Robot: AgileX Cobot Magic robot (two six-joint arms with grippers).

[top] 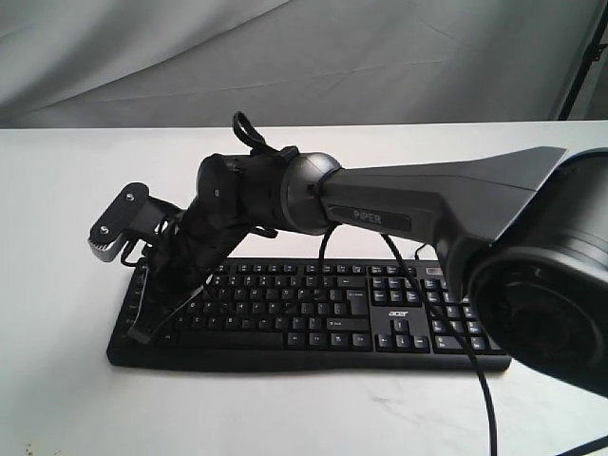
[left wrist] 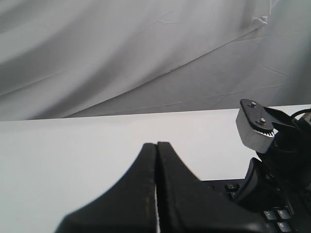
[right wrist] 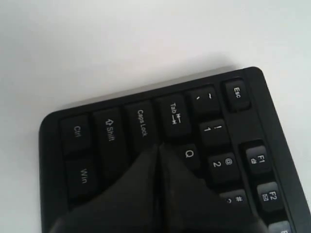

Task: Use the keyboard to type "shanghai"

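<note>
Pointing clenched tips beside Caps Lock [right wrist: 141, 122], the right gripper [right wrist: 158, 151] is hovering at the keyboard's [top: 285, 313] nine-o'clock end; the left gripper [left wrist: 156, 146] is hanging clenched above the table [left wrist: 68, 155].

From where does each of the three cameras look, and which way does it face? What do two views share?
Exterior view: raised on the space-bar side of the wide, flat black keyboard, facing the grey cloth backdrop; the dark right arm reaches across to the keyboard's left end.
Left wrist view: low over the white table, facing the backdrop; the shut left gripper shows.
Right wrist view: looking down on the Esc-to-Ctrl end; the shut right gripper shows.
Shared: exterior and left wrist views both show the right arm's grey wrist mount.
</note>
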